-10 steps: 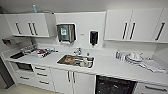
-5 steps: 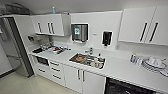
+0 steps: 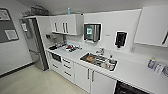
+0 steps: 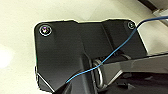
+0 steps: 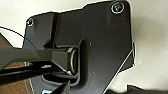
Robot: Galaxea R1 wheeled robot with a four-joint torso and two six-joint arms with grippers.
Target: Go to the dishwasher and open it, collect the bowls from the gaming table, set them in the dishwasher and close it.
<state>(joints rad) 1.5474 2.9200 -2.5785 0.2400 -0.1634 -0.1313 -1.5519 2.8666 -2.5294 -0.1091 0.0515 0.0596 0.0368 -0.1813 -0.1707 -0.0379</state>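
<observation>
Under the white counter [image 3: 130, 72], to the right of the sink [image 3: 98, 61], a dark appliance bay [image 3: 128, 89] shows at the picture's lower edge; I take it for the dishwasher, and just its top is visible. The bowls and the gaming table are out of view. In both wrist views my own dark plate hangs over pale floor [image 4: 17, 30] [image 5: 150, 50], and a thin blue cable [image 4: 112, 52] crosses the left one. I cannot make out the fingers of either gripper.
White wall cupboards [image 3: 66, 23] hang above the counter, with white drawers [image 3: 66, 67] and doors [image 3: 87, 76] below it. A tall steel fridge [image 3: 33, 45] stands at the left end. Dishes lie in the sink, and open pale floor [image 3: 32, 82] stretches in front.
The whole head view has shifted: the sink has slid to the right in the picture and the fridge has come in at the left, so the camera has turned left. Nothing in the kitchen has moved.
</observation>
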